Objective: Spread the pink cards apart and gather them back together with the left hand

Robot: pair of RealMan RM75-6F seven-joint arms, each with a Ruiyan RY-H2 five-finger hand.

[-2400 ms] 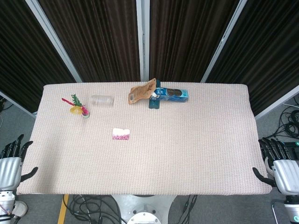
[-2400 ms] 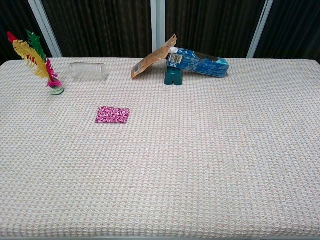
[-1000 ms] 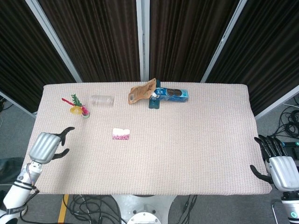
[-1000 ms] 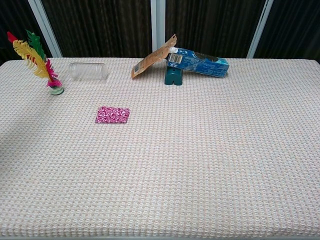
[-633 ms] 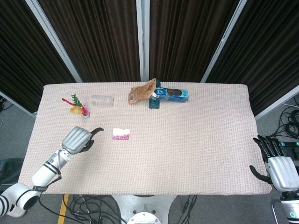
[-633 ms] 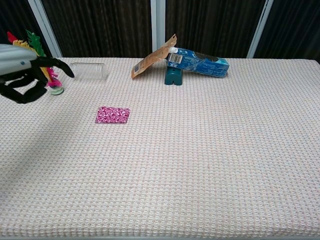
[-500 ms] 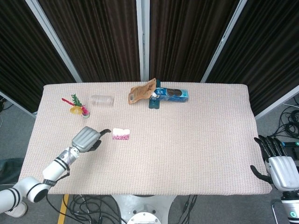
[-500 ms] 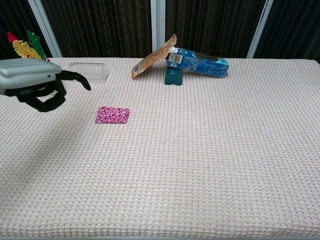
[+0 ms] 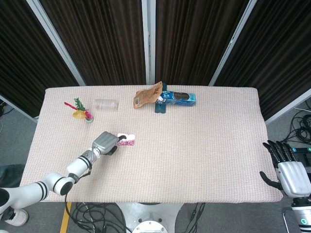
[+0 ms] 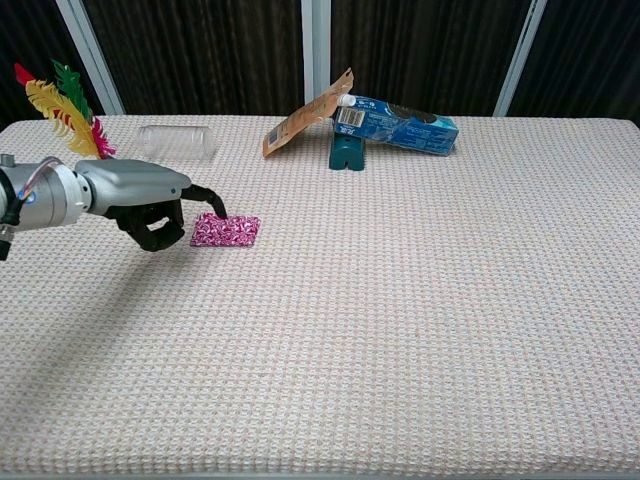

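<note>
Woven tablecloth carries our pink cards, stacked; our left hand holds nothing, fingers curled, 1 fingertip reaching their left edge.

Bright, even overhead light; both views sharp, with soft shadows and some glare on the pink cards in the head view.

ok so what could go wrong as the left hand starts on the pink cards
The left hand reaches the small stack of pink patterned cards with one fingertip at its far-left corner; the textured woven tablecloth may let the whole stack slide instead of fanning. A wide sweep away from the robot could also knock the clear plastic cup lying on its side or the feathered shuttlecock.
</note>
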